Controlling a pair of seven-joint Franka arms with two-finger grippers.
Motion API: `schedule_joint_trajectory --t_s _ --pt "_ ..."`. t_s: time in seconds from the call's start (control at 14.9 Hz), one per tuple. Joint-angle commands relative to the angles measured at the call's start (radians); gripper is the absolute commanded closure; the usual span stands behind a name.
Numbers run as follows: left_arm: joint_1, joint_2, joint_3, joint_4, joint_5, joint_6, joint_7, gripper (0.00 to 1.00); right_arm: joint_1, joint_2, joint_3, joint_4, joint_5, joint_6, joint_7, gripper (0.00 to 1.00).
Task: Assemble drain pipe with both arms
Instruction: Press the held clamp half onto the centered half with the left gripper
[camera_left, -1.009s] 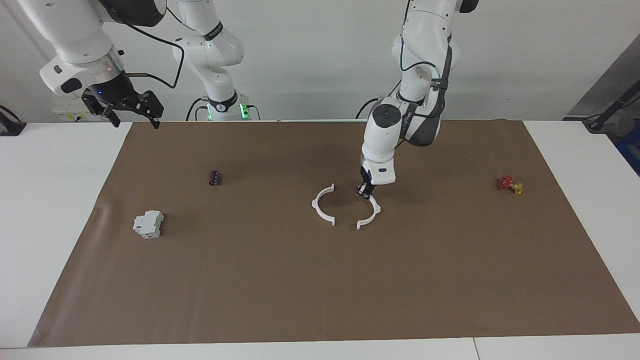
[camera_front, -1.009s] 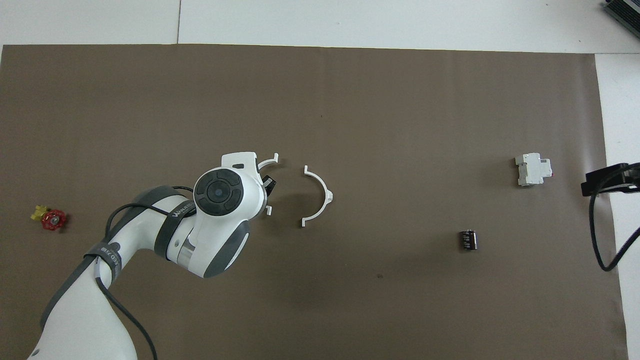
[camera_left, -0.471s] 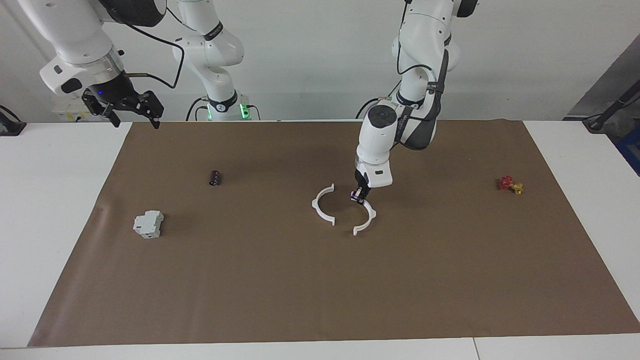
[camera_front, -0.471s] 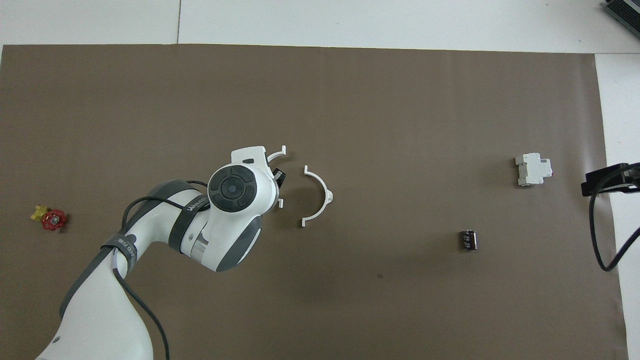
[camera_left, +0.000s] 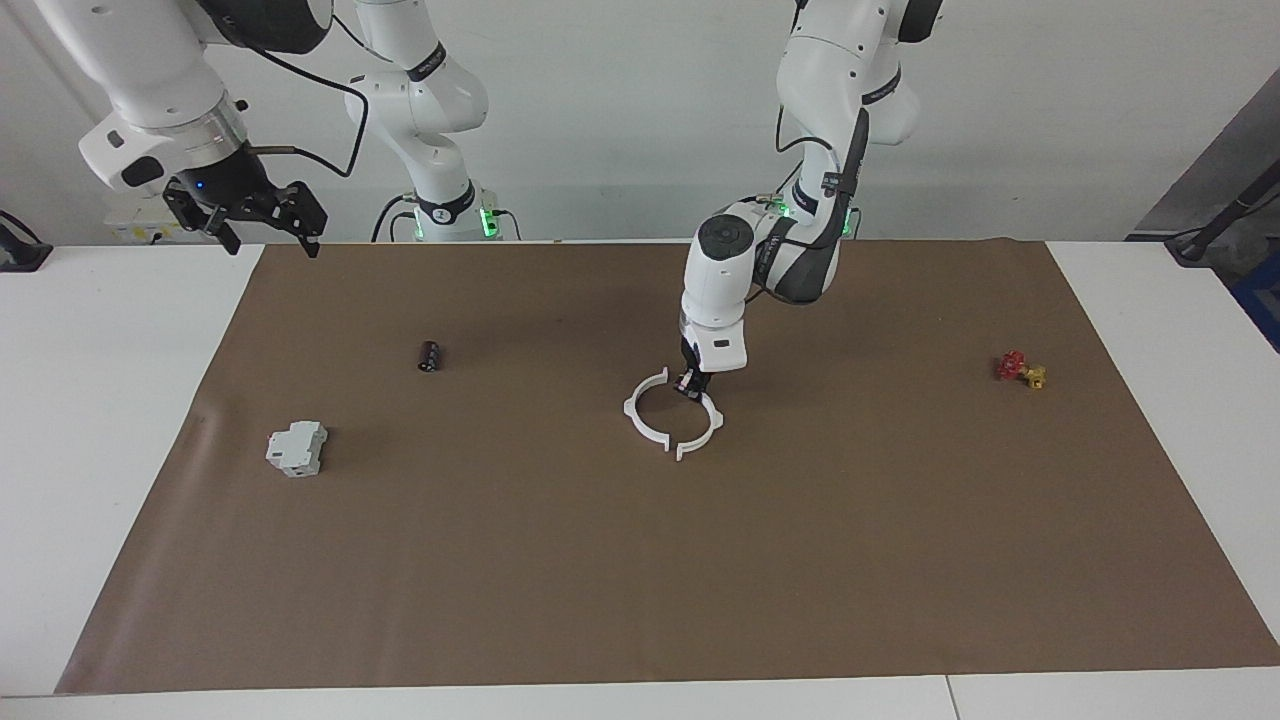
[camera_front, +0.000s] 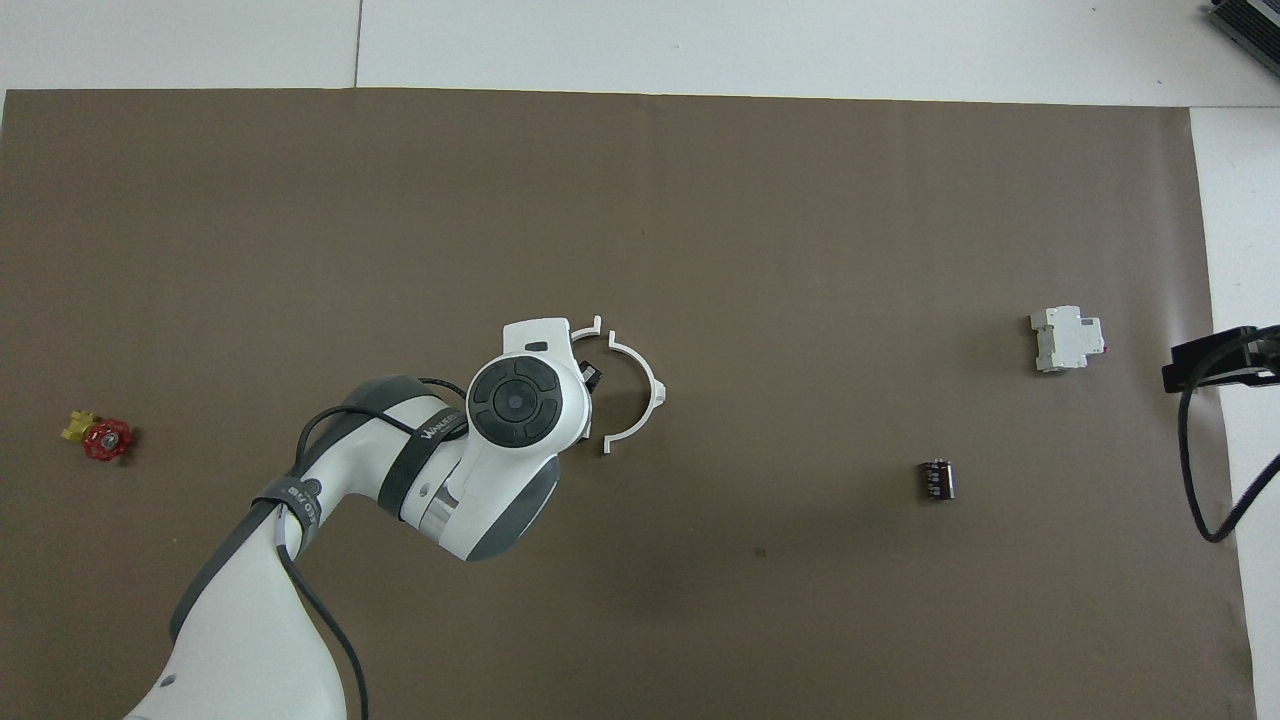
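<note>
**Two half-rings almost meeting, seam not yet closed**

At the centre of the facing view the drain pipe's halves nearly form a ring. The free half (camera_left: 642, 412) lies on the brown mat (camera_left: 640, 560); the held half (camera_left: 703, 428) faces it, ends close together, with a small gap showing at the lower ends. Pressing the ends together looks like what remains. The left gripper (camera_left: 688, 385) is clamped tight on the held half's upper end. The right gripper (camera_left: 262, 222), jaws spread wide and empty, waits at the upper left of that frame.
</note>
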Motion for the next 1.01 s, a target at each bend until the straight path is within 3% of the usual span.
schedule_joint_trajectory --t_s 0.0,0.94 --pt "-0.022 -0.003 0.019 -0.008 0.008 -0.027 -0.019 1.00 -0.018 -0.015 0.009 -0.011 0.010 -0.008 -0.013 0.00" --pt "-0.048 -0.015 0.019 -0.034 0.030 -0.070 -0.037 1.00 -0.020 -0.014 0.009 -0.009 0.010 0.007 -0.013 0.00"
